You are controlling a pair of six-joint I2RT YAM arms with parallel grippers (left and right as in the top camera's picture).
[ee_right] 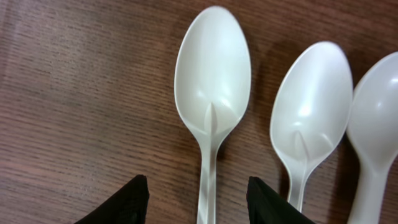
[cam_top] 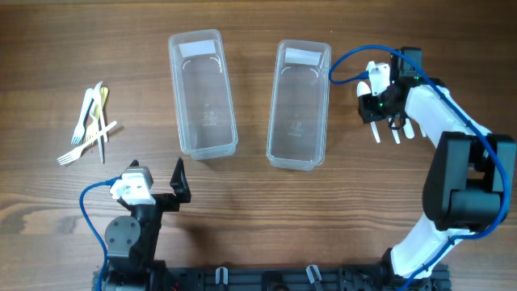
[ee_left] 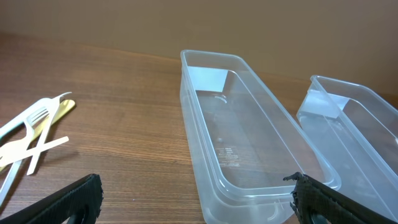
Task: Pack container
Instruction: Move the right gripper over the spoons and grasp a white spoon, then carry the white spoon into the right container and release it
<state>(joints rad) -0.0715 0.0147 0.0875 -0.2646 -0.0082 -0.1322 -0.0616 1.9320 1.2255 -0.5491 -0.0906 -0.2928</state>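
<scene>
Three glossy white plastic spoons (ee_right: 212,68), oval-bowled, lie on the wood-grain table (ee_right: 74,93). The right claw (ee_right: 199,194), half spread, straddles one spoon's handle without touching it. The left claw (ee_left: 196,190), spread wide, holds nothing. Two clear rectangular containers (ee_left: 249,143) lie just ahead of it.

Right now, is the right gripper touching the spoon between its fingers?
Apart. In the right wrist view, the right gripper straddles the spoon handle, with a clear gap on both sides.
</scene>
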